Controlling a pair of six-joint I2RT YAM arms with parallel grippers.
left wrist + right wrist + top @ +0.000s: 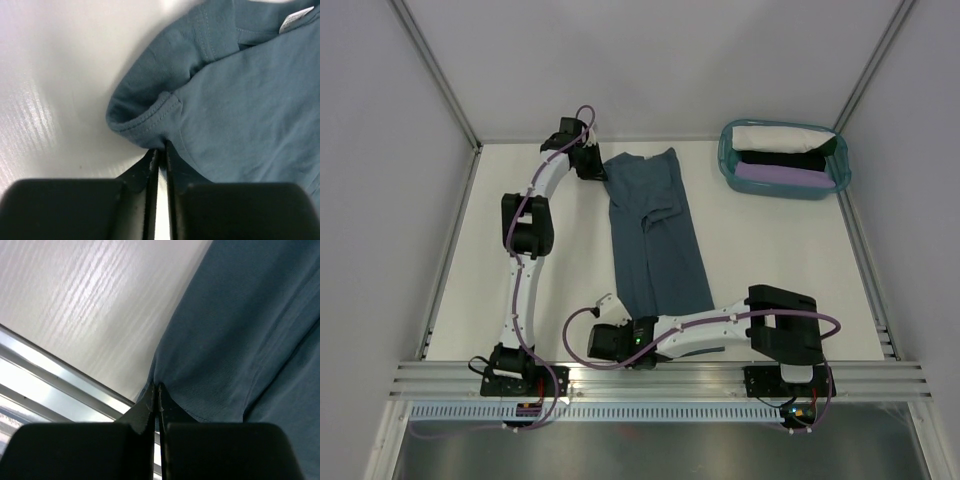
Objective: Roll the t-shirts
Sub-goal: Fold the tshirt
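Note:
A slate-blue t-shirt [655, 235] lies flat on the white table, folded into a long strip running from the back toward the near edge. My left gripper [603, 172] is at its far left corner. In the left wrist view this gripper [161, 150] is shut on the sleeve hem of the t-shirt [240, 110]. My right gripper [628, 318] is at the near left corner. The right wrist view shows it [158, 386] shut on the bottom edge of the t-shirt [240, 330]. Both pinched corners sit low at the table.
A teal basket [725, 160] stands at the back right with white [775, 137], black [780, 157] and lilac [775, 172] fabric bundles in it. An aluminium rail [660, 378] runs along the near edge. Grey walls close in the left, back and right.

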